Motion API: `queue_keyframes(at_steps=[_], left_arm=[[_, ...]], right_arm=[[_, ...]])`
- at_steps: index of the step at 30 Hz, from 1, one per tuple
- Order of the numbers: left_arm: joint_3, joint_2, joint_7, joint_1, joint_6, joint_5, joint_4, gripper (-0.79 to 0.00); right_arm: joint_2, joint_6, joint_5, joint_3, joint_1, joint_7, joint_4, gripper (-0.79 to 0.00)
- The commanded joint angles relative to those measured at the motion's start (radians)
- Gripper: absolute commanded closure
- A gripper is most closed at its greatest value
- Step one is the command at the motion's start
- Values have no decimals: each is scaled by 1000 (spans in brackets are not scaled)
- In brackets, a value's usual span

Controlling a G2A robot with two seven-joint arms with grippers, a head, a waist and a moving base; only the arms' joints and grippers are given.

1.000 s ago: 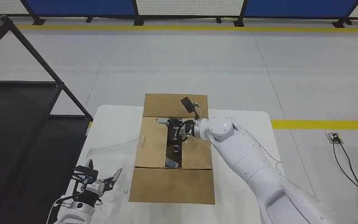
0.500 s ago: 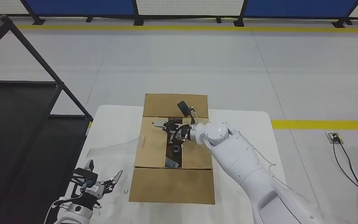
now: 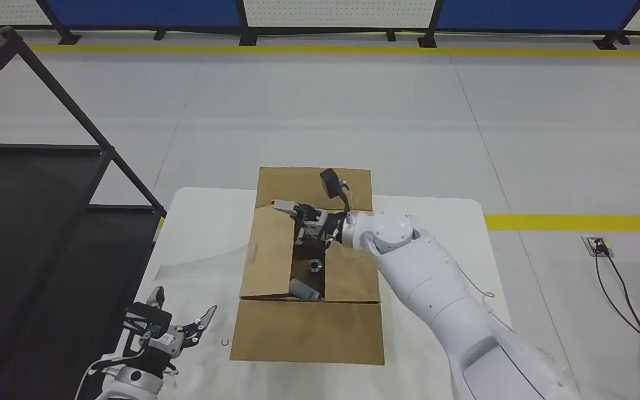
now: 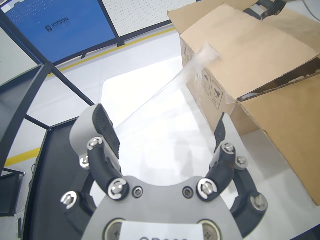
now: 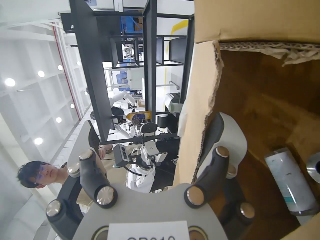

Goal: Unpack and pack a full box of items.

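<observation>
My right pincer (image 3: 297,213) stands released astride the raised left flap (image 3: 264,255) of the cardboard box (image 3: 310,335) at mid-worktop (image 3: 200,240), one finger inside and one outside; a can (image 3: 305,290) lies inside the box, near that pincer. My left pincer (image 3: 183,308), also released, hovers at the worktop's near corner, well apart from the box
</observation>
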Motion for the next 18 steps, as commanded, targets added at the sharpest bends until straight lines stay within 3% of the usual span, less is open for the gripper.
queue_keyframes(at_steps=[1,18], left_arm=[[-7,1,-4,4,2,16,2,-785],[-24,0,0,28,-7,28,22,-785]], right_arm=[[-3,1,20,12,2,11,-12,-785],[-34,-42,68,35,2,-11,-66,-785]])
